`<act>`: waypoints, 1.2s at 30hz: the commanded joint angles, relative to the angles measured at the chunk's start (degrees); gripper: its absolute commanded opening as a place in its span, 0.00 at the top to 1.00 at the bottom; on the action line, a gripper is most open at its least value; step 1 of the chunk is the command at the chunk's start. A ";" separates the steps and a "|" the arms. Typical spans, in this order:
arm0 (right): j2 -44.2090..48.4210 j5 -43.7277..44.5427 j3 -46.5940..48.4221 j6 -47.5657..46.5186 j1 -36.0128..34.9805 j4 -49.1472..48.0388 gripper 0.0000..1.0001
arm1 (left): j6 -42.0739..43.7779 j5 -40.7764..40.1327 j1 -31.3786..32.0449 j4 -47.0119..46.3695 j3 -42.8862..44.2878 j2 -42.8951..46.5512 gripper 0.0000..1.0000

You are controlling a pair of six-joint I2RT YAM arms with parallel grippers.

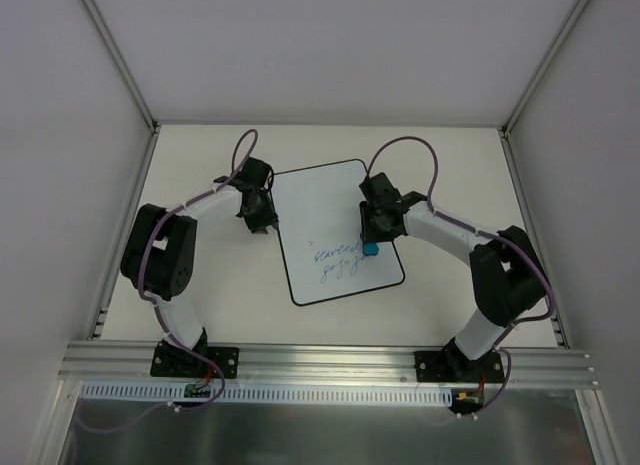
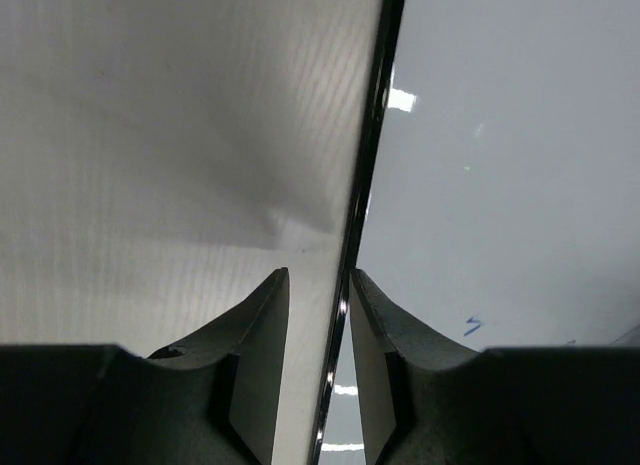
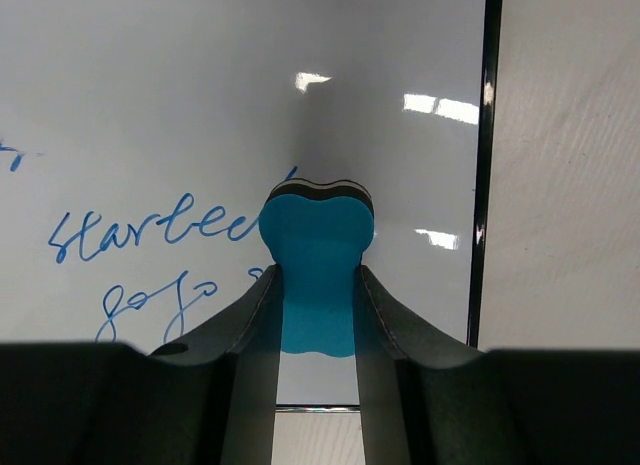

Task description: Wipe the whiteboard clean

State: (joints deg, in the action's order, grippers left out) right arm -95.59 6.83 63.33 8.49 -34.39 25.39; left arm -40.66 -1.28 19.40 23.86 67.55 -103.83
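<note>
- flat glossy whiteboard (image 1: 330,200), thin black rim, rounded corners, lies mid-way on the matte white table (image 1: 200,285); blue handwriting (image 3: 150,225) near its front
- right gripper (image 3: 315,275) clamps a squashed blue foam eraser (image 3: 315,235), dark felt end at the writing
- left gripper (image 2: 318,275) is parted narrowly, straddling the board's left rim; contact unclear

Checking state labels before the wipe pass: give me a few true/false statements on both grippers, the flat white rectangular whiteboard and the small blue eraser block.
1. The right gripper is shut on the small blue eraser block. True.
2. The flat white rectangular whiteboard is wiped clean. False: blue handwriting is on it.
3. The left gripper straddles the board's thin black rim, jaws slightly apart. True.
4. The eraser block sits at the left end of the handwriting. False: it is at the right end.
5. The left gripper holds a marker. False: it holds nothing.
</note>
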 commanded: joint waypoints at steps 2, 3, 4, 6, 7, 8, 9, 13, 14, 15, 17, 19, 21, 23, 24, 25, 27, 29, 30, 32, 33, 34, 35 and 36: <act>-1.17 -0.06 3.55 -0.49 -0.94 -1.04 1.00 | 1.56 2.67 3.10 0.75 -3.12 4.25 0.69; -1.35 0.11 3.64 -0.41 -1.11 -1.13 1.00 | 1.47 2.68 3.54 0.67 -3.39 4.25 0.69; -1.44 0.20 3.99 -0.41 -1.20 -1.13 1.00 | 1.38 2.68 4.24 0.66 -3.91 4.16 0.69; -1.97 0.29 4.17 -0.40 -1.47 -1.13 1.00 | 1.29 2.51 4.77 0.40 -4.09 3.47 0.69; -2.14 0.20 4.34 -0.41 -1.47 -1.04 1.00 | 1.20 2.60 4.95 0.40 -4.18 3.11 0.69; -2.32 0.11 4.35 -0.32 -1.55 -1.13 1.00 | 1.03 2.68 4.95 0.40 -4.09 2.85 0.69; -2.41 0.11 4.35 -0.32 -1.73 -1.13 1.00 | 1.11 2.77 5.03 0.23 -4.09 2.58 0.69; -2.58 0.38 4.43 -0.32 -1.99 -1.22 1.00 | 1.29 2.60 5.04 -0.30 -3.65 1.18 0.71; -2.67 0.38 4.35 -0.32 -2.08 -1.30 1.00 | 1.29 2.60 5.12 -0.30 -3.65 0.91 0.71; -2.84 0.72 4.35 -0.40 -2.17 -1.48 1.00 | 1.29 2.51 5.04 -0.39 -3.74 0.74 0.71; -3.28 0.90 4.52 -0.32 -2.34 -1.48 1.00 | 1.03 2.42 5.12 -0.65 -4.00 0.30 0.73; -4.34 1.34 4.70 -0.32 -2.52 -1.57 0.99 | 0.94 2.42 5.04 -0.65 -4.70 -0.05 0.75; -5.39 1.70 4.87 0.12 -2.70 -1.48 1.00 | 0.85 2.16 5.04 -1.01 -5.41 -0.23 0.76; -6.09 2.31 5.14 0.56 -2.79 -1.48 1.00 | 0.76 1.89 5.04 -1.27 -6.11 -0.41 0.80; -6.79 2.57 5.22 0.74 -2.87 -1.48 1.00 | 0.76 1.81 5.04 -1.44 -6.29 -0.49 0.83; -7.24 2.75 5.31 1.09 -2.96 -1.48 1.00 | 0.76 1.89 5.12 -1.53 -6.38 -0.67 0.85; -8.38 3.36 5.84 1.53 -3.14 -1.39 1.00 | 0.76 2.07 5.04 -1.62 -6.73 -1.11 0.96; -9.43 4.07 6.80 2.23 -3.84 -1.22 1.00 | 0.68 2.94 5.12 -1.80 -6.90 -1.37 1.00; -10.66 4.33 7.24 2.67 -4.10 -1.13 1.00 | 0.50 3.12 5.04 -1.88 -6.99 -1.37 1.00; -12.24 4.60 8.21 3.72 -5.16 -1.04 1.00 | 0.50 3.30 5.21 -2.06 -7.34 -1.20 1.00; -13.12 4.60 9.95 4.16 -5.59 -0.78 1.00 | 0.50 3.30 5.30 -2.06 -7.43 -1.11 1.00; -15.22 4.68 11.01 4.60 -6.64 0.35 1.00 | 0.50 3.47 5.39 -2.15 -7.52 -1.02 1.00; -16.28 4.68 12.33 4.78 -7.26 1.06 1.00 | 0.50 3.65 5.47 -2.23 -7.78 -0.85 1.00; -17.42 4.68 13.74 5.30 -7.96 1.68 1.00 | 0.41 3.83 5.65 -2.41 -7.87 -0.76 1.00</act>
State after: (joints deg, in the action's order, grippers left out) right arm -108.25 10.92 73.80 10.87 -39.66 25.98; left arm -40.23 2.09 24.29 21.17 62.63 -102.89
